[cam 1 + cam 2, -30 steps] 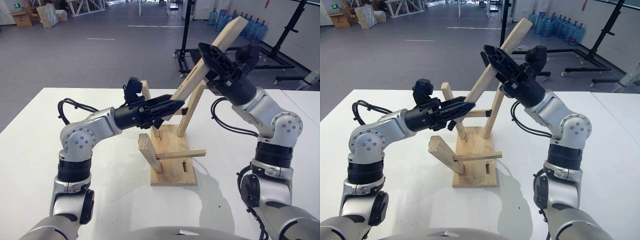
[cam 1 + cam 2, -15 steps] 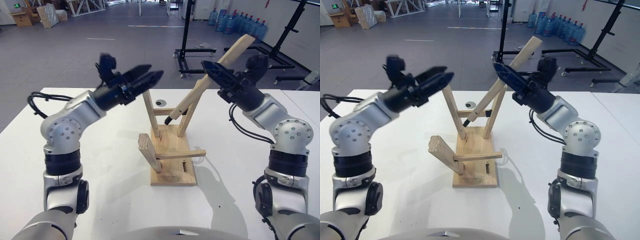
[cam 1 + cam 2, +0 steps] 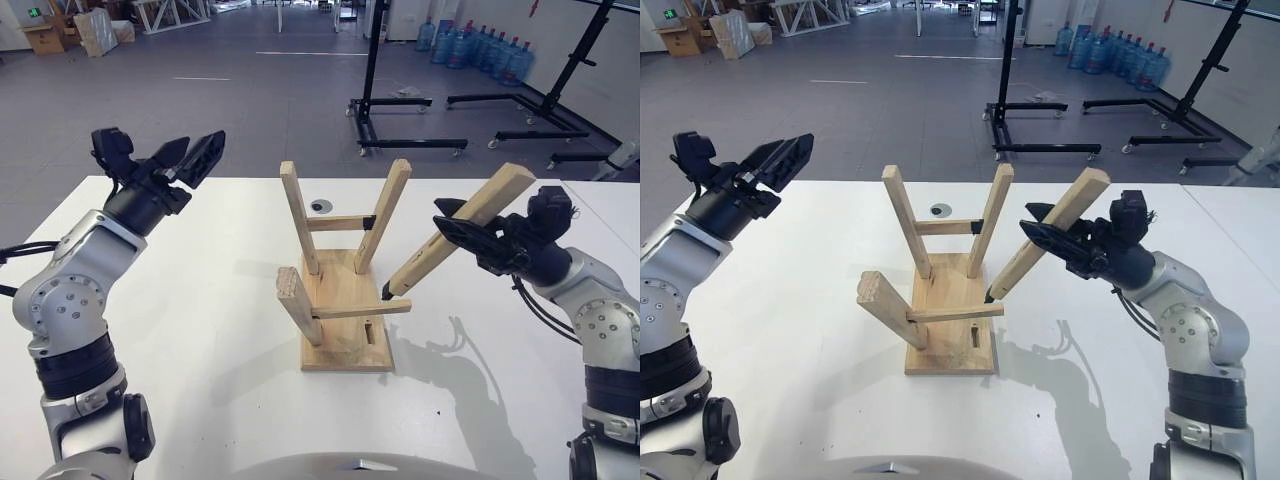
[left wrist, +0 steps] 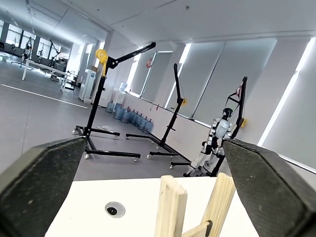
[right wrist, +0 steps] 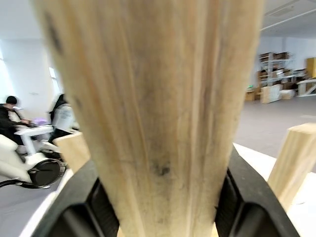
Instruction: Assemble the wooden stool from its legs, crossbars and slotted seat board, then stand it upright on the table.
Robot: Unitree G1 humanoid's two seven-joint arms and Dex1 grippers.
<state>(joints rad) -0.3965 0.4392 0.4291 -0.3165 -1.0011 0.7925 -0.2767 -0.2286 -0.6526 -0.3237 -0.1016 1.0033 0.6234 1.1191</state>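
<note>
Step, as I judge it: fitting the fourth leg (image 3: 418,270) | right gripper (image 3: 462,232) clamped on it, leg tilted, lower end just beside the free tip of the near crossbar (image 3: 360,309), contact unclear | left gripper (image 3: 200,148) raised well apart, jaws spread, empty | seat board (image 3: 345,345) flat on the table (image 3: 200,330) | next: align leg with crossbar tip and slot.

— What colour is the wood?
— Pale and grained, on both the seat board (image 3: 347,352) and the leg (image 3: 428,262) held in the black right gripper (image 3: 455,235).
— And the rest?
— White table (image 3: 200,300), and the left gripper (image 3: 201,146) is black too.
</note>
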